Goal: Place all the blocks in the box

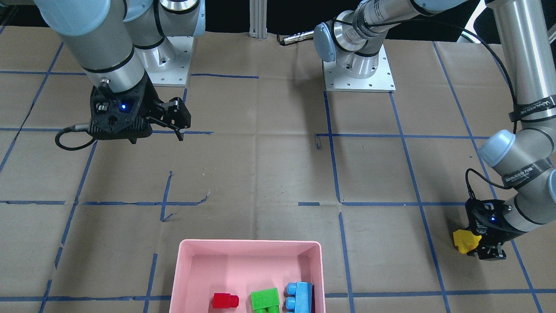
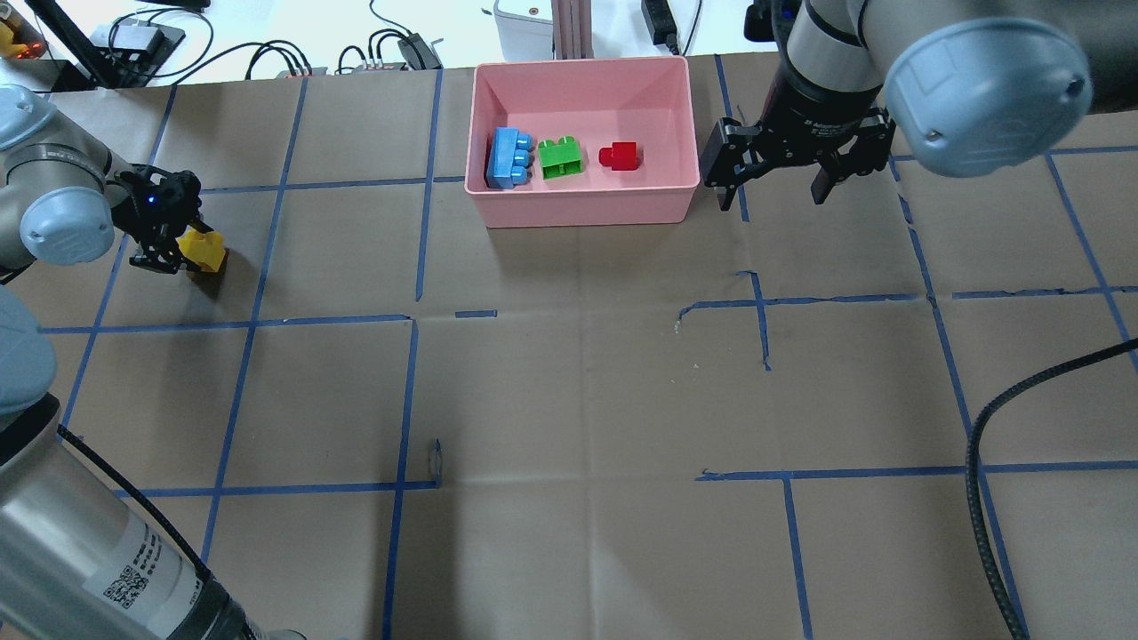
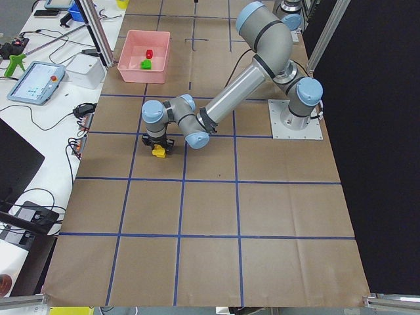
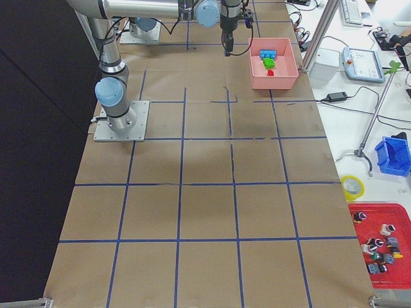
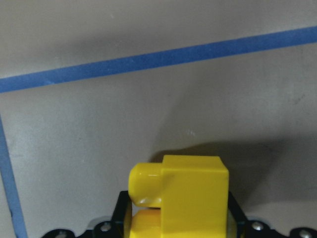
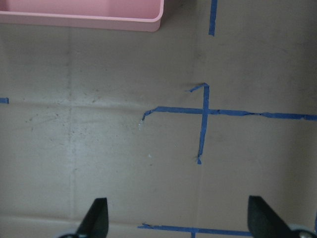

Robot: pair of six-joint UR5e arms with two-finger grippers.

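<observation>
Clamping the yellow brick (image 2: 204, 252) at the overhead view's left edge, the left gripper (image 2: 173, 260) holds likely light, stiff, slick plastic, best pinched on flat sides; right gripper (image 2: 772, 178) gapes empty.

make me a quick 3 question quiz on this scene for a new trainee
1. How many blocks lie in the pink box?
2. True or false: the right gripper holds a block.
3. Fill in: the left gripper is closed on the ___ block.

Key
1. Three: the blue block, the green block and the red block.
2. False: it hangs open and empty beside the box.
3. Yellow: the yellow block.
</observation>
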